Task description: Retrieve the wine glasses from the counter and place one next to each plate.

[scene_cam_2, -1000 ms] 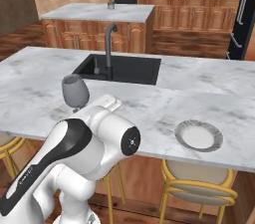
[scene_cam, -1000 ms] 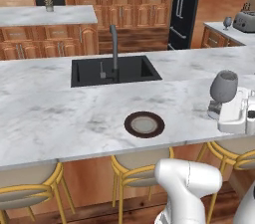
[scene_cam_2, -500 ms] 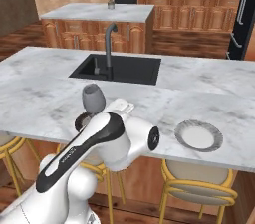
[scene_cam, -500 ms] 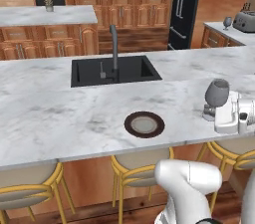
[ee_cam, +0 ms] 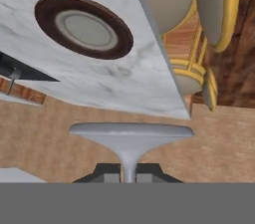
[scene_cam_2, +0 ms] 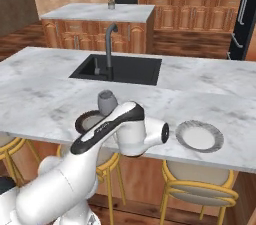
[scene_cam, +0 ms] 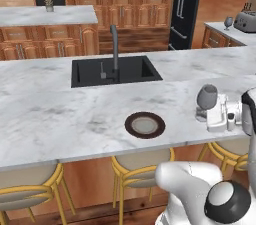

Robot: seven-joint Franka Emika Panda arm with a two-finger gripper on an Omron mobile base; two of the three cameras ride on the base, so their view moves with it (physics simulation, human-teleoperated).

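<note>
White marble tabletop (scene_cam: 60, 119) with grey veins has a black sink (scene_cam: 115, 71) set in it. Near the sink, toward the front edge, lies a round dark brown plate (scene_cam: 145, 124) with a pale middle. Well to the plate's right, the robot's hand (ee_cam: 128, 172) is clenched on the stem of a smoky-grey wine glass (scene_cam: 207, 98), held up above the tabletop.

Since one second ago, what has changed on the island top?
The gripper, jaws shut on a wine glass by its stem, carried it above the island top toward the dark brown plate. Both that plate and the grey-white plate stayed in place.
</note>
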